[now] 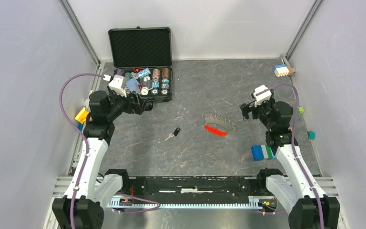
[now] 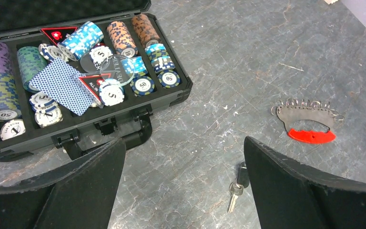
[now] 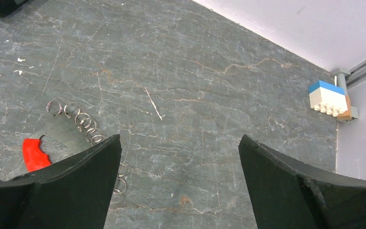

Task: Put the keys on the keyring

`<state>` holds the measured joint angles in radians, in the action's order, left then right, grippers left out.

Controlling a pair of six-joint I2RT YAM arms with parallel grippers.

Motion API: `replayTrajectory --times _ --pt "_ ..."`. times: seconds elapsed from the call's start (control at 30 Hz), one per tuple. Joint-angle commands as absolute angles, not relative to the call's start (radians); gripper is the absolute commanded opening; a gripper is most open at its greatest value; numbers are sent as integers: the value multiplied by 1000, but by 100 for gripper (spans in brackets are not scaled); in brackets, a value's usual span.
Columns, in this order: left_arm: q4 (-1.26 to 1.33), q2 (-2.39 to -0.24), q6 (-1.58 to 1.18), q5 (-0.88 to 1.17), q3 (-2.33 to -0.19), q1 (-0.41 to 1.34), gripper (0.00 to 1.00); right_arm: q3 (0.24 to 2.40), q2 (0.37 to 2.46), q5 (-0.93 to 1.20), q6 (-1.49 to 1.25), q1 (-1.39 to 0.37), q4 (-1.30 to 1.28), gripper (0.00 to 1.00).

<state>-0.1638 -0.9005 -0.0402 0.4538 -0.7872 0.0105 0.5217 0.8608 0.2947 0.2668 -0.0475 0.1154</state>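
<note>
While both grippers hang empty with jaws spread wide, the key (image 1: 173, 134) lies on the table (image 1: 195, 160) between the arms. Its long axis runs diagonally, with the blade pointing near-left and the black head far-right. The left gripper (image 1: 146, 104) is the closer one. The keyring (image 1: 218, 125) stretches crosswise just left of the right gripper (image 1: 244, 110).

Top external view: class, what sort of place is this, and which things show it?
Probably a robot lab test cell: two white-and-black robot arms bolted to a grey stone-patterned table, plain pale walls with aluminium frame posts, and practice props like an open black poker-chip case.
</note>
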Motion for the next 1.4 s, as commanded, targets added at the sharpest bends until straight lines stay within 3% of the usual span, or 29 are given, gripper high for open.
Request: replayTrajectory --times 0.0,0.47,0.83,1.03,1.13,1.37 --pt "-181 -883 -45 439 -831 5 100 557 824 322 282 -40 133 98" --pt "-207 -897 -10 530 -833 2 100 585 853 498 418 -42 31 98" --pt "-402 -995 156 525 -934 63 100 632 1041 366 521 -169 -148 99" --pt "-445 -1071 255 444 -941 244 100 699 1182 362 578 -190 -192 85" --pt "-425 -1098 248 464 -931 247 100 759 1290 380 628 -191 -249 76" --pt "-426 -1120 254 476 -919 247 100 841 1435 434 640 -193 -290 66"
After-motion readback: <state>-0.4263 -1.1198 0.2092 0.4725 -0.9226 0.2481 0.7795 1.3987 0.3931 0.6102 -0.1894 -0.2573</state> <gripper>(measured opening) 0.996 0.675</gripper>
